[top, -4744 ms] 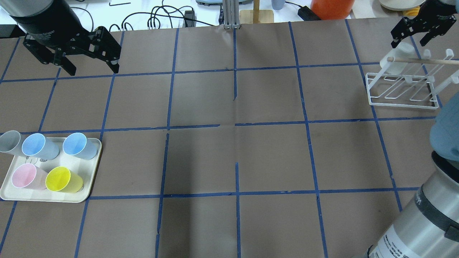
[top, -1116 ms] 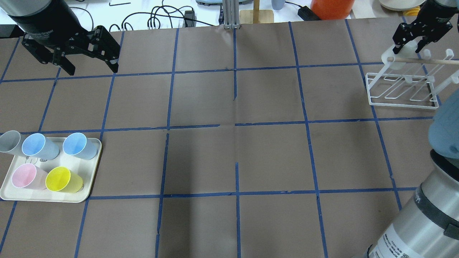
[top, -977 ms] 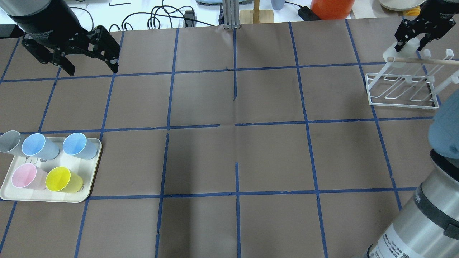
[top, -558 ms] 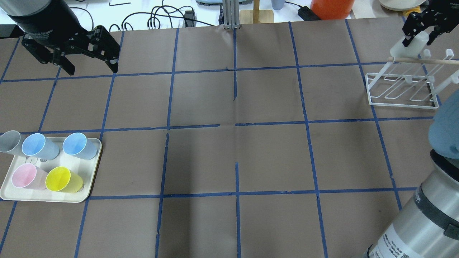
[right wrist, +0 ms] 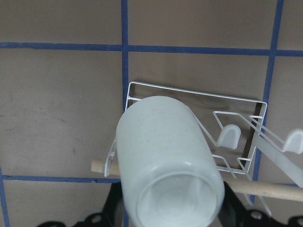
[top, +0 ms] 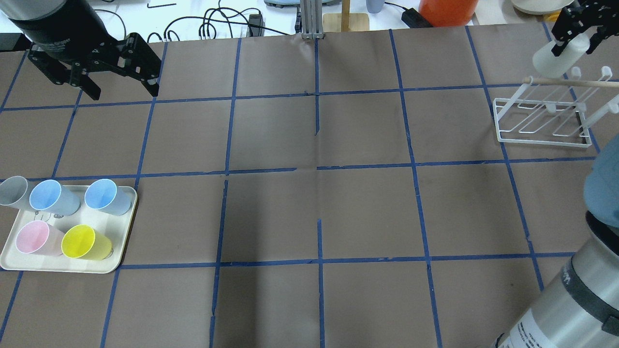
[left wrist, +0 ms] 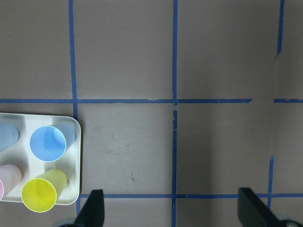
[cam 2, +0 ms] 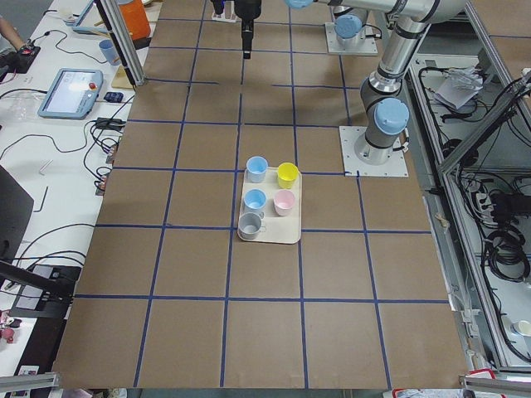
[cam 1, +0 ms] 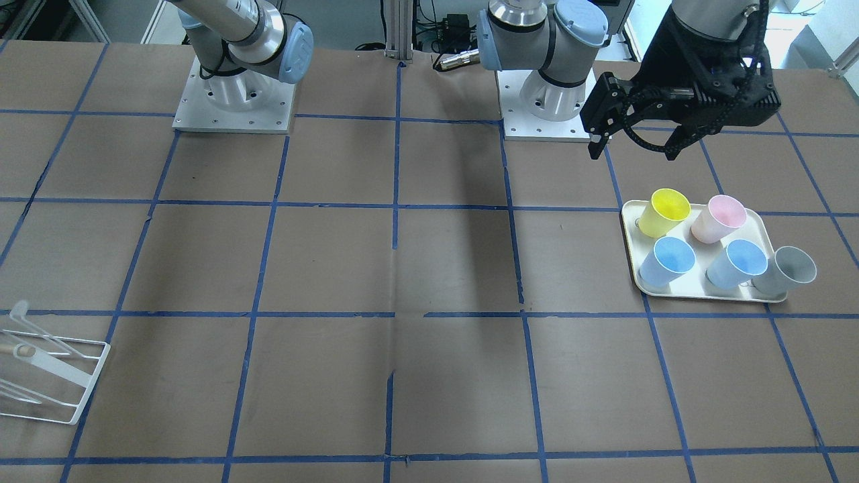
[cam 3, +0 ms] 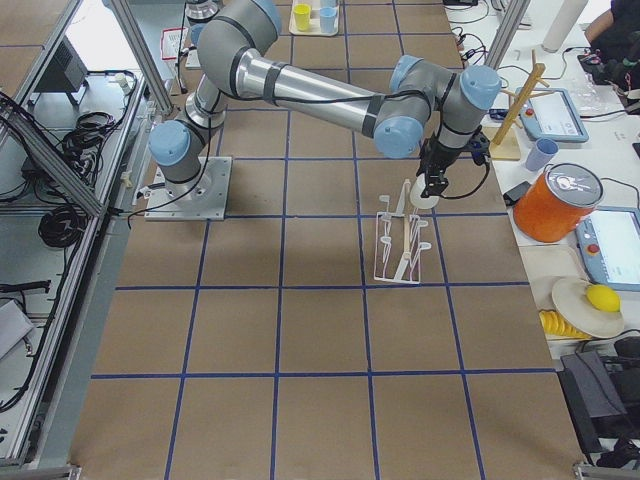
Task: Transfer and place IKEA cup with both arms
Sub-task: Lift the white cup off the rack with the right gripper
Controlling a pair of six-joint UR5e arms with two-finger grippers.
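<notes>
The white IKEA cup (top: 556, 58) is held upside down in my right gripper (top: 575, 46), just above the wooden rod of the white wire rack (top: 541, 141) at the far right. The right wrist view shows the cup (right wrist: 165, 161) filling the jaws, its closed base toward the camera and the rack (right wrist: 189, 92) below it. The exterior right view shows the same hold (cam 3: 426, 198). My left gripper (top: 123, 87) is open and empty at the far left, well above the table; it also shows in the front-facing view (cam 1: 631, 144).
A cream tray (top: 121, 232) at the near left holds two blue cups (top: 48, 197), a pink cup (top: 31, 238) and a yellow cup (top: 82, 241). A grey cup (top: 12, 191) sits at its far corner. Cables and an orange container (top: 447, 12) lie beyond the table's far edge.
My right gripper closed on the white cup at the rack and has lifted it up off the rack, away from the rod. The left arm has barely moved.
</notes>
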